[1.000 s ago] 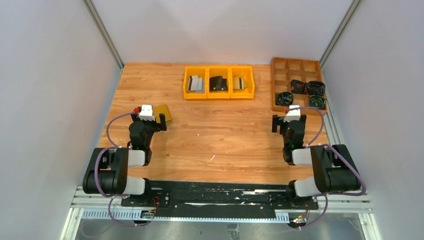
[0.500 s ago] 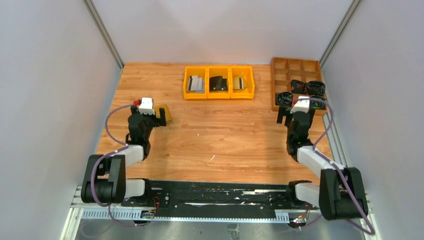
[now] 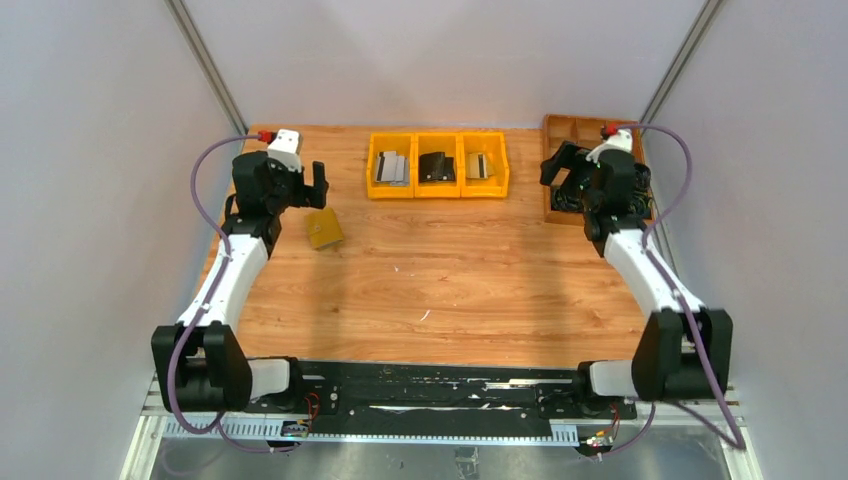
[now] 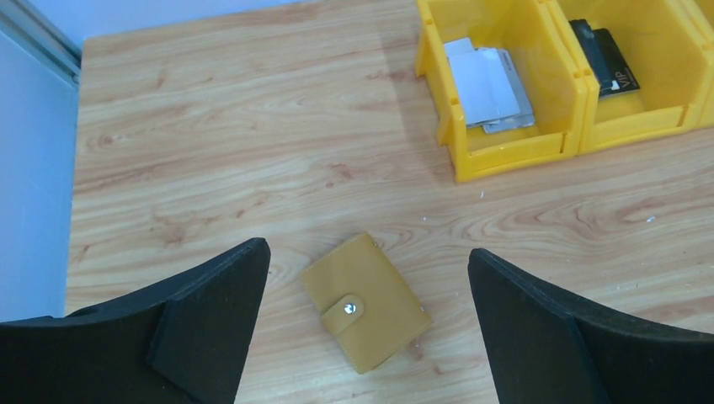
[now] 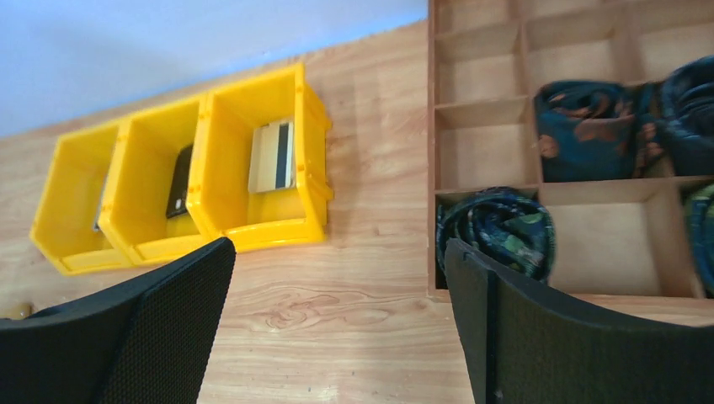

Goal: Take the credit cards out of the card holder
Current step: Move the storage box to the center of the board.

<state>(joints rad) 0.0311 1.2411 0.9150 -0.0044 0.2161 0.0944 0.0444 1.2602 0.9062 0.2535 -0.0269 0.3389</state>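
1. The card holder (image 4: 364,301) is lying flat and snapped shut on the tabletop (image 4: 210,151). It is mustard-yellow with a silver stud, and any credit cards inside are hiding from view.
2. It is looking light, slim and slippery, so pinching across its edges seems wisest.
3. The left hand (image 4: 366,261) is hovering above it, spread wide and empty.
4. The right hand (image 5: 337,252) is gaping wide and empty too, well apart from it.

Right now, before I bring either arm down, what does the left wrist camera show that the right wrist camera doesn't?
Only the left wrist view shows the card holder whole: closed, snap upward, flat on the table, framed by the open left pincer. Only the right wrist view shows the wooden tray with dark rolled bundles and the right-hand yellow bin holding striped cards. Both show the table, the left yellow bin and the middle yellow bin with its black item.
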